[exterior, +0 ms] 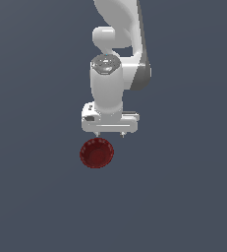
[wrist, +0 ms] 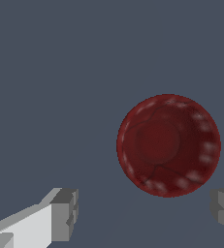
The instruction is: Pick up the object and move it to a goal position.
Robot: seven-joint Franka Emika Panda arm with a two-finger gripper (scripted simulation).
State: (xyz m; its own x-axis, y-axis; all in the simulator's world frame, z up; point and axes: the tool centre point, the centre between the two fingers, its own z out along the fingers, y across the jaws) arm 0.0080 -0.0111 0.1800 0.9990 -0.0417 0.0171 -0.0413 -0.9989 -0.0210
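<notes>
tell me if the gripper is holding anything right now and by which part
Nothing is held. The gripper is open, its fingers spread wide with only bare floor between them, and the red bowl lies apart from them, ungripped.

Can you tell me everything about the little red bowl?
The red bowl is small, round and dark red, with a smooth rim and a flat, darker middle. It looks glossy, with pale shiny spots along one side of the rim in the wrist view. It sits upright and empty on the plain grey floor. Nothing touches it: the end effector is open above it, a bit off to one side, its fingers clear of the bowl.
</notes>
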